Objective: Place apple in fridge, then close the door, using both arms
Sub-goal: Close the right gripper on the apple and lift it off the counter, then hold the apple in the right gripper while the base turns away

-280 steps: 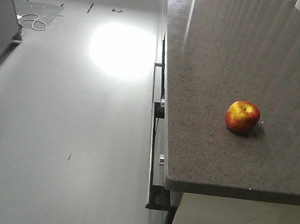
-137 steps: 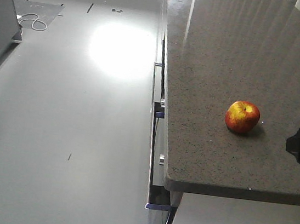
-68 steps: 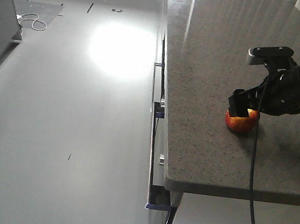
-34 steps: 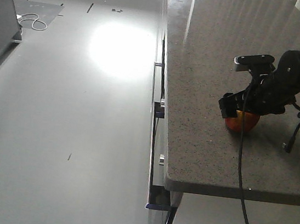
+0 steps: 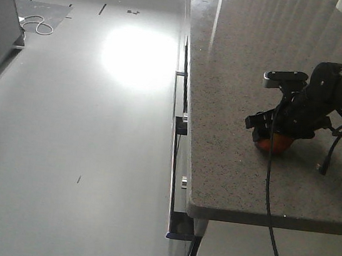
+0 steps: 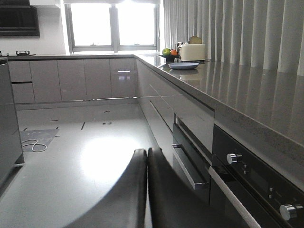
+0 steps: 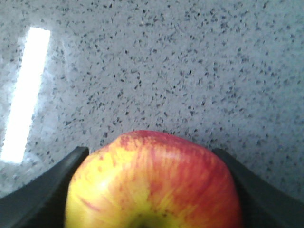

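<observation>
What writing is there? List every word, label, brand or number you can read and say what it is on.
No text can be read in any view.
The floor marks: too small to tell whether they are writing.
The oven knobs: any markings are too blurred to read.
The apple and the counter: no label shows on either.

A kitchen: speckled stone counter (image 6: 247, 90), glossy cabinets (image 6: 85, 78), built-in oven (image 6: 256, 180) (knobs (image 6: 234, 158) showing), toaster (image 6: 192, 51).
</observation>
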